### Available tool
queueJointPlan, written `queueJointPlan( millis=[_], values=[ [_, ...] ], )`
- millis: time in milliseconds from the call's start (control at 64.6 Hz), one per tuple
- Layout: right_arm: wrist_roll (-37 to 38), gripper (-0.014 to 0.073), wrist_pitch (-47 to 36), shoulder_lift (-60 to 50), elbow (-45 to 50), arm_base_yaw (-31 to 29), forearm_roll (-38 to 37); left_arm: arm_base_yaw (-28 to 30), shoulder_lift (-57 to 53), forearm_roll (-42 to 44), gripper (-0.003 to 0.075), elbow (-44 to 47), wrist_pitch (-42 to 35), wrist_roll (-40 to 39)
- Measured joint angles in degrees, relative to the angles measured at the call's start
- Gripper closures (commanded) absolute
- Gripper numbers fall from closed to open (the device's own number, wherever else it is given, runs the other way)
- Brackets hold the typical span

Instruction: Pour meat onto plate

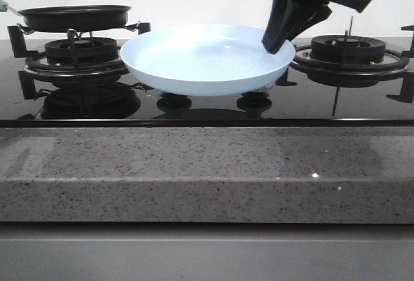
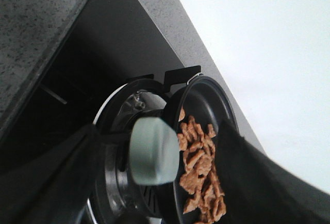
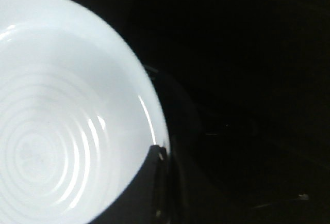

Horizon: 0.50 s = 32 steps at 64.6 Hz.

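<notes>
The plate (image 1: 207, 61) is seen in the front view in the middle of the black glass stove surface (image 1: 194, 109), between two burners. It is pale blue, round and shallow, and nothing lies in it. Far to the left, a black frying pan (image 1: 74, 17) sits on the left burner (image 1: 81, 51).

From the front, only the side of the pan can be seen, so what is inside is hidden. The meat (image 2: 200, 170) is shown only in the left wrist view: a heap of small tan chunks lying in the pan (image 2: 203, 110). A pale green handle end (image 2: 152, 152) is seen there too, between two dark fingers (image 2: 258, 182) of the left claw (image 2: 154, 182). The fingers are on both sides of the handle, but it is not squeezed yet.

The right claw (image 1: 279, 43) is seen from the front coming down from above, with its tip at the right rim of the plate. In the right wrist view, one dark finger (image 3: 149, 182) is seen at the rim of the plate (image 3: 62, 131), which has ring marks inside. This claw is almost together.
</notes>
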Motion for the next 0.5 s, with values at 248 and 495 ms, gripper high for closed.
queueJointPlan(
  millis=[248,495],
  values=[
    [0.00,0.0655,0.00,0.00,0.00,0.00,0.00,-2.20,3.49,-1.51,0.0258,-2.52,0.56,0.83],
    [0.00,0.0655,0.00,0.00,0.00,0.00,0.00,-3.07,4.55,-1.55,0.0323,-3.10,1.14,0.86]
  ],
)
